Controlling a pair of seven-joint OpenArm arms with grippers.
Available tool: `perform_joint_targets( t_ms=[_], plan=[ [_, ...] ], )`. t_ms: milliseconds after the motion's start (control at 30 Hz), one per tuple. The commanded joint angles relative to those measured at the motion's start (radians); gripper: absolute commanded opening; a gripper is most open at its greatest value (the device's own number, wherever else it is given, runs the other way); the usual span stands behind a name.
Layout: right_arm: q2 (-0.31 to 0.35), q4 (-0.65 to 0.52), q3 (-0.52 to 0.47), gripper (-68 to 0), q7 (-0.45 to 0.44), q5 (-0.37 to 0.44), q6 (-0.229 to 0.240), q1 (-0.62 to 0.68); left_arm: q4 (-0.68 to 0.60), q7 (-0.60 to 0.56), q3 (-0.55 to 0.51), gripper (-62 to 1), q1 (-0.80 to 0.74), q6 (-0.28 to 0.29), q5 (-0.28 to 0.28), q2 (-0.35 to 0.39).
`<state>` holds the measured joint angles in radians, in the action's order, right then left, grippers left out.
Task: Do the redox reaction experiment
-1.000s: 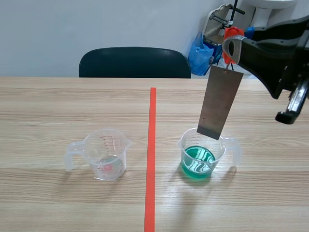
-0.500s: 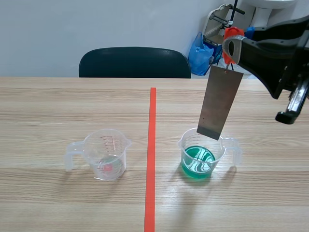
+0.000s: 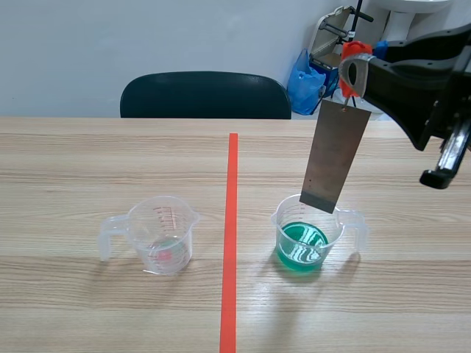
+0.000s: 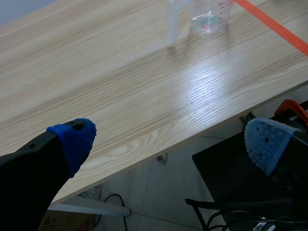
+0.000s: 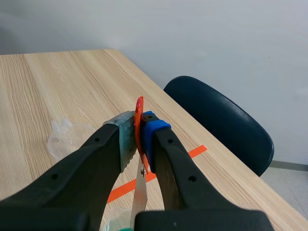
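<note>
Nothing had moved over the last second: the right gripper [image 5: 139,130] stayed clamped on the orange clip [image 5: 138,108], the metal plate [image 3: 335,154] hanging below it at the green-liquid beaker [image 3: 280,219] mouth, seemingly undipped, while the left gripper [image 4: 171,142] gaped empty.

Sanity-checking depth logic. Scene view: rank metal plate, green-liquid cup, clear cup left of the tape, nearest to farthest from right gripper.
1. Metal plate: hangs from the orange clip held in the right gripper, just below it.
2. Green-liquid cup: below the plate's lower edge, right of the tape.
3. Clear cup: left of the tape, farthest.
</note>
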<state>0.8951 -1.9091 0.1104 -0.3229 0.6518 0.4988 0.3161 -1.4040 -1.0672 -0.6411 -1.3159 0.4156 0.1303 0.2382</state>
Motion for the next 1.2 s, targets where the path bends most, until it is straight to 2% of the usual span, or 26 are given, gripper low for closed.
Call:
perform_joint_targets(
  t_ms=[0, 1167],
  plan=[
    [0.013, -0.016, -0.014, -66.9, -0.011, 0.012, 0.0, -0.011, -0.009, -0.014, 0.001, 1.4, -0.001, -0.002, -0.014, -0.002],
    [0.013, -0.016, -0.014, -66.9, -0.004, 0.012, 0.0, -0.011, -0.009, -0.021, 0.001, 1.4, -0.001, -0.002, -0.018, 0.012]
  ],
)
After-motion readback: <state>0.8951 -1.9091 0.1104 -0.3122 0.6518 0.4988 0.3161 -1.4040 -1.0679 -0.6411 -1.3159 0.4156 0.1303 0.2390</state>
